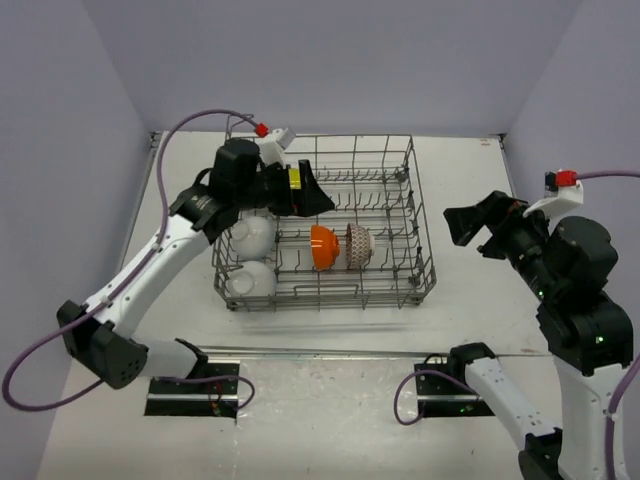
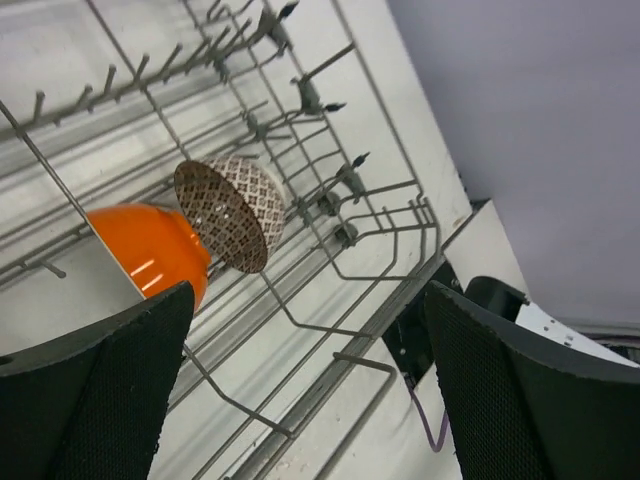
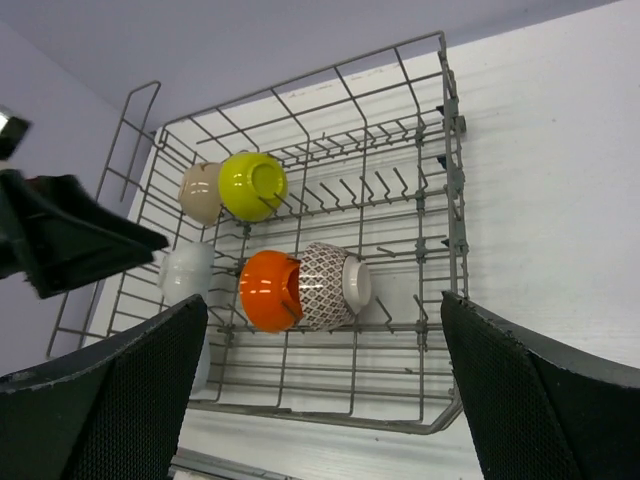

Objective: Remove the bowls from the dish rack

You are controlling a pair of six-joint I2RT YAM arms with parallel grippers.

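Plain grey metal wire for the dish rack, dull, not chromey. Seriously glossy glaze on the orange bowl, same smooth shine on the lime bowl. Flatter, more matt look on the patterned bowl. Rough mesh-textured black finger pads. Matt white table, faintly grainy.

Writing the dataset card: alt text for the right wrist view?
A wire rack holds bowls: beige, lime, white, orange, patterned. The right gripper is open, its black fingers framing the bottom corners.
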